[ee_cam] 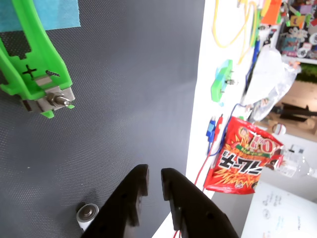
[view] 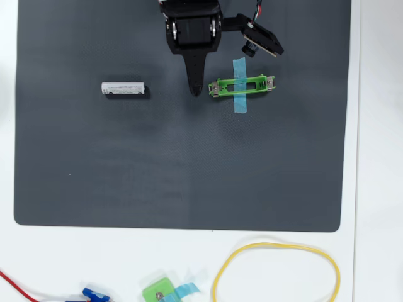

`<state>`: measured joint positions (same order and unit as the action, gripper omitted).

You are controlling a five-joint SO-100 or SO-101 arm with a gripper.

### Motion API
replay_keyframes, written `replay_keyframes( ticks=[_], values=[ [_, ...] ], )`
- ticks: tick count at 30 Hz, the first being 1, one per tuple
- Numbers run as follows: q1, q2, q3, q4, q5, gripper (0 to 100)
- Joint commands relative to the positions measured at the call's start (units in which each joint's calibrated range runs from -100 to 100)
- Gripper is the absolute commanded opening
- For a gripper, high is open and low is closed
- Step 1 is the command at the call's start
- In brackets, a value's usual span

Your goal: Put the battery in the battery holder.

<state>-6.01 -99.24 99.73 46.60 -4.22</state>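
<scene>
The battery (view: 123,89), a silver-white cylinder, lies flat on the dark mat to the left of my gripper (view: 195,90) in the overhead view. In the wrist view only its end (ee_cam: 88,214) shows, beside the left finger. The battery holder (view: 242,85), a long green frame with a blue tape strip across it, lies just right of the gripper tip. The wrist view shows one screw end of the battery holder (ee_cam: 37,64) at the upper left. My gripper (ee_cam: 153,177) hangs between the two, touching neither. Its black fingers are nearly together, with a thin slit and nothing held.
The dark mat (view: 94,176) covers most of the white table. Below it lie a yellow cable loop (view: 277,272), a small green piece with blue tape (view: 160,291) and a red wire (view: 19,284). A red snack bag (ee_cam: 242,158) and clutter sit beyond the mat's edge.
</scene>
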Motion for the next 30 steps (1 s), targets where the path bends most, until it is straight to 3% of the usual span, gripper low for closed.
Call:
replay_keyframes(
  ticks=[1, 30],
  values=[
    [-0.17, -0.25, 0.27, 0.08, 0.26, 0],
    [-0.06, -0.25, 0.27, 0.08, 0.26, 0]
  ],
)
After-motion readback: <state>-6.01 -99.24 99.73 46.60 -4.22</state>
